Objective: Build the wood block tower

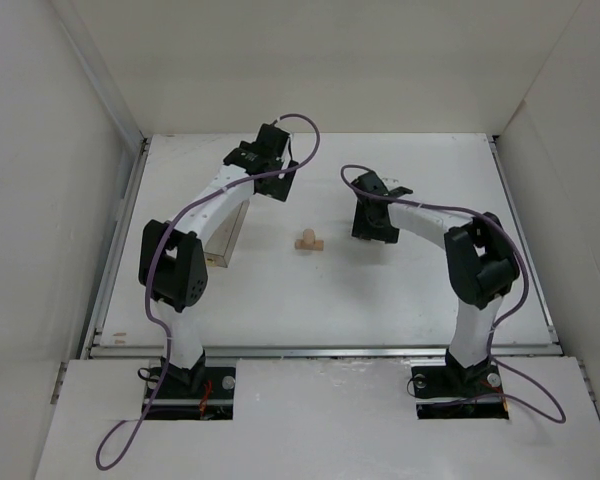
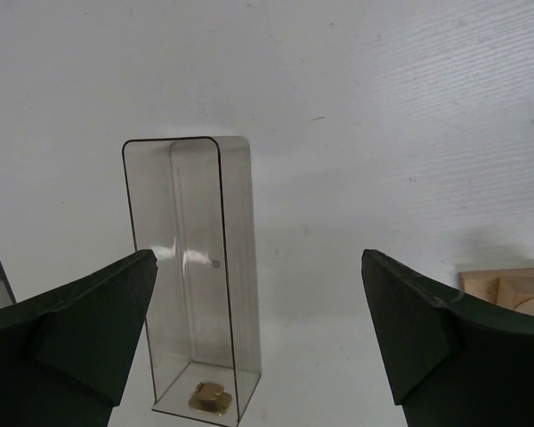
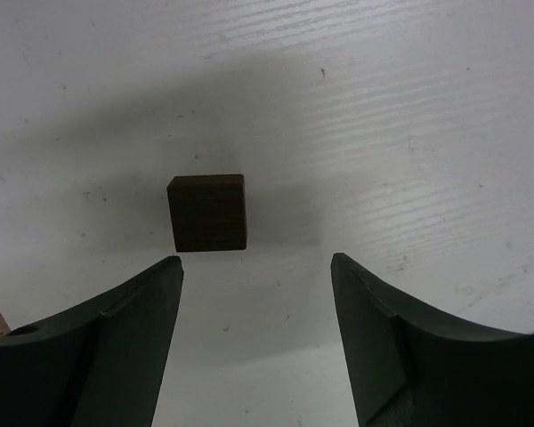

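A small dark brown cube (image 3: 207, 213) lies on the white table, just beyond my right gripper's left fingertip (image 3: 165, 276). My right gripper (image 3: 256, 265) hangs low over the table with its jaws apart and nothing between them. In the top view that gripper (image 1: 373, 222) hides the cube. Pale tan wooden pieces (image 1: 309, 240) sit together at the table's middle, left of the right gripper. They also show at the right edge of the left wrist view as tan wood (image 2: 507, 286). My left gripper (image 2: 259, 256) is wide open and empty, above the table.
A clear rectangular plastic box (image 2: 191, 267) lies on the table under my left arm, with a small yellowish-brown piece (image 2: 209, 397) inside its near end. In the top view the box (image 1: 226, 236) sits left of the tan pieces. White walls (image 1: 90, 110) enclose the table.
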`<state>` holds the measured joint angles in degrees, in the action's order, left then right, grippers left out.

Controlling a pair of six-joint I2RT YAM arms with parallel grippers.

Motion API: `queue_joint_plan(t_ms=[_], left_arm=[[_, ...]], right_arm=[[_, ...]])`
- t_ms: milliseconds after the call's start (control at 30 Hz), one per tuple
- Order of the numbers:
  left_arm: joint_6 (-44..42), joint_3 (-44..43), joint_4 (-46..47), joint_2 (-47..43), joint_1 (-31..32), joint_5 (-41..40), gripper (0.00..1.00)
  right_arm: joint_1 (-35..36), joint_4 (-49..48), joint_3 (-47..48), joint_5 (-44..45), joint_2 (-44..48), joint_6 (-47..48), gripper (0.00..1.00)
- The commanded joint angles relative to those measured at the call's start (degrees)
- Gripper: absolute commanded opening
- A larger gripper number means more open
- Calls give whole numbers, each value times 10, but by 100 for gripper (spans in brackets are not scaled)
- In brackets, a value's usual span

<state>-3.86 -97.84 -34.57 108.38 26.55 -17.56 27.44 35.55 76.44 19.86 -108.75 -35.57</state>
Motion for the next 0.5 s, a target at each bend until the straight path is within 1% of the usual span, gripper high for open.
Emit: queue_joint_plan(t_ms=[0, 167, 267, 300, 400, 433, 467], left_arm=[[14, 5, 16, -25, 2, -17, 100], [14, 5, 16, -25, -4, -12, 100], [14, 5, 16, -25, -4, -12, 100], [14, 5, 16, -25, -4, -12, 100], [9, 5, 16, -30, -4, -12, 100], [9, 5, 16, -30, -4, -12, 100], [9, 5, 16, -30, -4, -6, 100]], right_arm=[[-1, -18, 31, -24, -14, 14, 72], [-1, -34, 52, -40, -36, 43, 72], [-1, -34, 66, -40, -52, 43, 72], [-6, -34, 73, -40, -59, 43, 71], [-6, -22, 85, -40, -70, 43, 61], [-6, -22, 85, -40, -70, 38, 50], [-12, -22, 85, -35, -70, 38, 44]])
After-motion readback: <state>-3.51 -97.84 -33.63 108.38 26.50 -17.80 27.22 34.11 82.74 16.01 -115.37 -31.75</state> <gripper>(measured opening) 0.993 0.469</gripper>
